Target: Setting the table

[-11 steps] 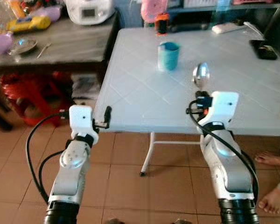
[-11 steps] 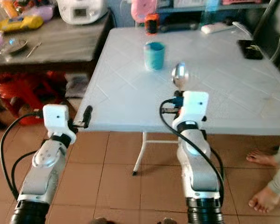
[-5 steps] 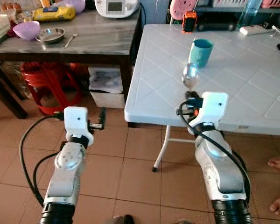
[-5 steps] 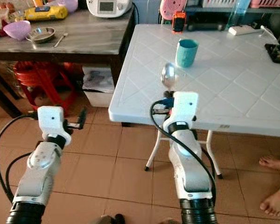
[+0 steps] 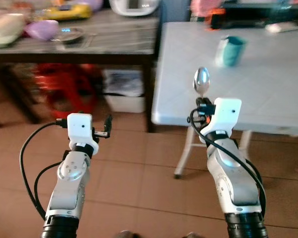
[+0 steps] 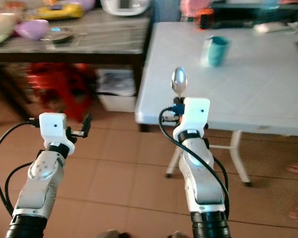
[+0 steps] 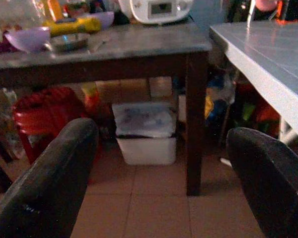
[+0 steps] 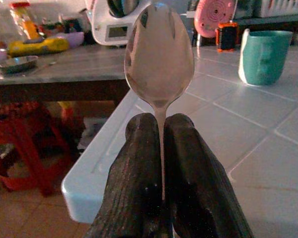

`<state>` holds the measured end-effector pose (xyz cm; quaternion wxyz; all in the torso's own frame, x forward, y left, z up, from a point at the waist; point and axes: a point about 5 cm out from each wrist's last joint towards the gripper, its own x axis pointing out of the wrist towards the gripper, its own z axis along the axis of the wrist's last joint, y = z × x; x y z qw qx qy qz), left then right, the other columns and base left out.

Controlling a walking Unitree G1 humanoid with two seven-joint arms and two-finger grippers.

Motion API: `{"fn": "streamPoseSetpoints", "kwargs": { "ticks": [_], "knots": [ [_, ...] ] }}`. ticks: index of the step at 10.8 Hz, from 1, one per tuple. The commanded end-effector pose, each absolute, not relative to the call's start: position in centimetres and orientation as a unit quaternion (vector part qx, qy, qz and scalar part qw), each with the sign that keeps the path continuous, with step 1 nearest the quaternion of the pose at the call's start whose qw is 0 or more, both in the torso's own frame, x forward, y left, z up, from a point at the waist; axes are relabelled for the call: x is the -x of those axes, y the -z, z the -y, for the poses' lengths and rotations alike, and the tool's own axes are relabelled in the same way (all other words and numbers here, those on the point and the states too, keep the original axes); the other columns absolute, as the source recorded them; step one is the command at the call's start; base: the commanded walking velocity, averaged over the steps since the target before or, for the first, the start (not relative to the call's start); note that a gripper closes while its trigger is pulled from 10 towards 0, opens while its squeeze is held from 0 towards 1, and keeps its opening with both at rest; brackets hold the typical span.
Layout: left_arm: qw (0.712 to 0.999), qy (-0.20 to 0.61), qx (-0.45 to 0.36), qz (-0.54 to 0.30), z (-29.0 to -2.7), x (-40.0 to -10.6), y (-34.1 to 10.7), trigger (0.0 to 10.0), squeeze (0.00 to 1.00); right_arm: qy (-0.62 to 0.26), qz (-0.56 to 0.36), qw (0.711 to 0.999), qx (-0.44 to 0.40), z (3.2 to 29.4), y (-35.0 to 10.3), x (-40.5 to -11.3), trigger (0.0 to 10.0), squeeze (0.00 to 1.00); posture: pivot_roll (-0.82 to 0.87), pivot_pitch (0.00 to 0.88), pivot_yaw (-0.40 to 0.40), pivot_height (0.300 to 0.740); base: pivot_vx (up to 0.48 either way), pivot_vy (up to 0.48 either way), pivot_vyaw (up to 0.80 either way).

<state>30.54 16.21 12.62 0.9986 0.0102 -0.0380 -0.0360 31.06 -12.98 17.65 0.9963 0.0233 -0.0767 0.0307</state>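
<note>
Left claw agape, right claw clamped

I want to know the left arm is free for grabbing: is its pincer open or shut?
Open. The left pincer has its two black fingers set wide apart, with nothing between them but the tiled floor beyond.

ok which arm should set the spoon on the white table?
Right. The right gripper already pinches the spoon upright beside the white table. The left gripper is open, empty, over the floor.
</note>
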Motion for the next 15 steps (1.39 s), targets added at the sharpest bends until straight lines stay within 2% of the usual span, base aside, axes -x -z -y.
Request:
{"fn": "streamPoseSetpoints", "kwargs": {
  "ticks": [1, 5, 10, 15],
  "knots": [
    [0.998, 0.041, -0.013, 0.041, -16.0, -30.5, -12.8, 10.0, 0.00, -0.024, 0.083, 0.996, -0.024, 13.3, -17.9, -31.0, 10.0, 0.00, -0.02, 0.120, 0.081, 0.740, 0.000, 0.412, 0.00],
    [0.998, 0.044, -0.009, 0.043, -15.7, -30.5, -12.8, 10.0, 0.00, -0.024, 0.083, 0.996, -0.022, 13.3, -17.8, -30.9, 10.0, 0.00, -0.02, 0.119, 0.076, 0.740, 0.000, 0.401, 0.00],
    [0.992, 0.103, 0.001, 0.076, -14.7, -29.9, -13.6, 10.0, 0.00, -0.022, 0.086, 0.996, -0.019, 13.5, -17.9, -31.0, 10.0, 0.00, -0.02, 0.119, 0.075, 0.740, 0.000, 0.000, 0.00],
    [0.989, 0.125, 0.006, 0.080, -14.3, -29.6, -13.6, 10.0, 0.00, -0.023, 0.086, 0.996, -0.018, 13.4, -17.9, -31.0, 10.0, 0.00, -0.02, 0.120, 0.077, 0.740, 0.339, 0.000, 0.00]
  ]
}}
